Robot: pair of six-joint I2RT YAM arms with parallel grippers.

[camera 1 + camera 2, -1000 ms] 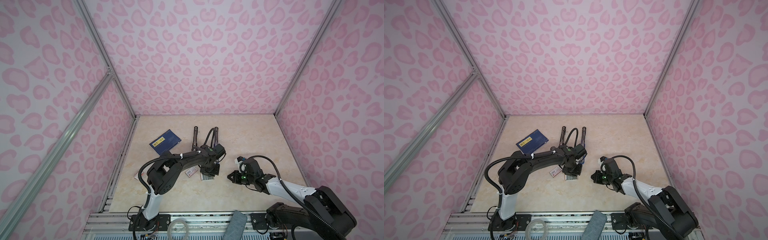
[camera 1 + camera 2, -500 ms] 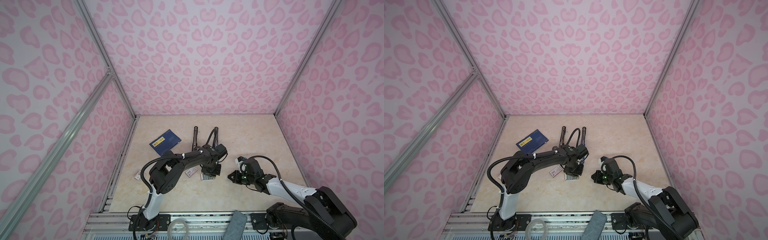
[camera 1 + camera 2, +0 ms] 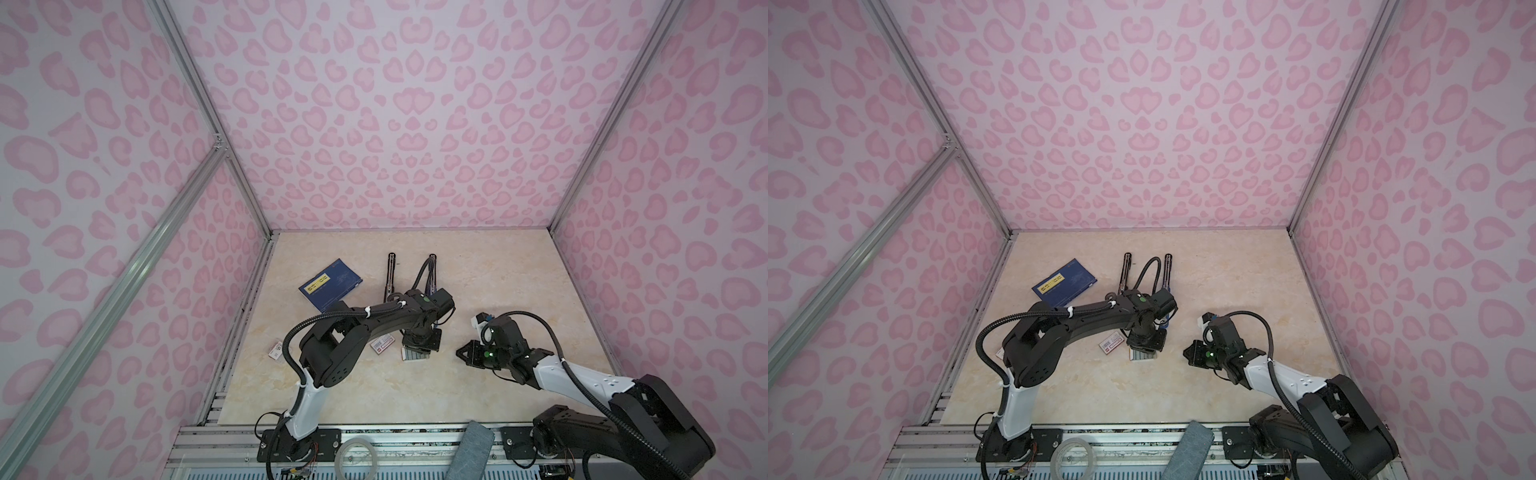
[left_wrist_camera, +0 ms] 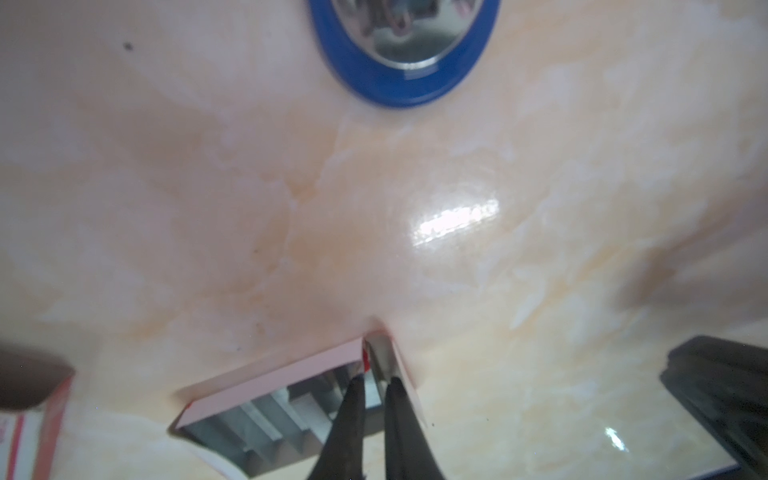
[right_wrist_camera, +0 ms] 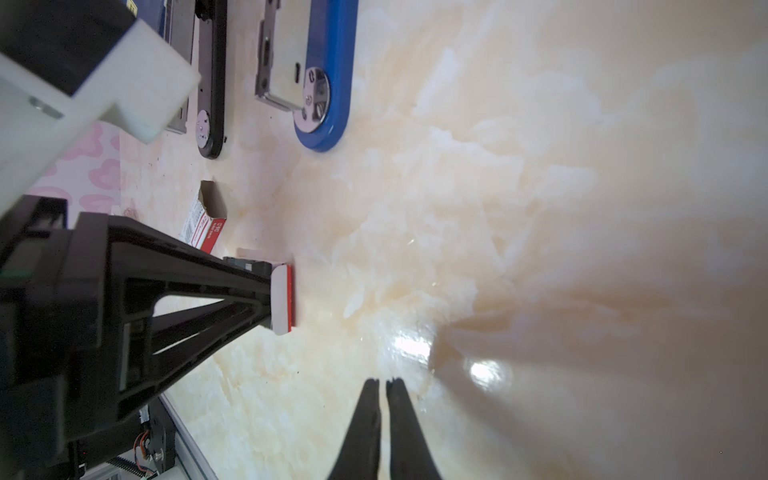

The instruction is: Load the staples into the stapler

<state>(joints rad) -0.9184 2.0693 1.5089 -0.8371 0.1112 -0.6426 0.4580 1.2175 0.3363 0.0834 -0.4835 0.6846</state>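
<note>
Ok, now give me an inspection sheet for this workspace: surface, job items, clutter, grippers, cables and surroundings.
Surface: beige marbled tabletop, glossy, no spills seen.
Job's things: staples in an open tray; blue stapler and black stapler lie opened farther back.
Clutter: dark blue booklet, red-labelled box, tape roll on the front rail.
Grippers: left gripper part open at the tray's end; right gripper shut, empty.
Cables: left arm cable arches over the staplers; right arm cable loops free.
Surroundings: pink heart-print walls, aluminium frame.
</note>
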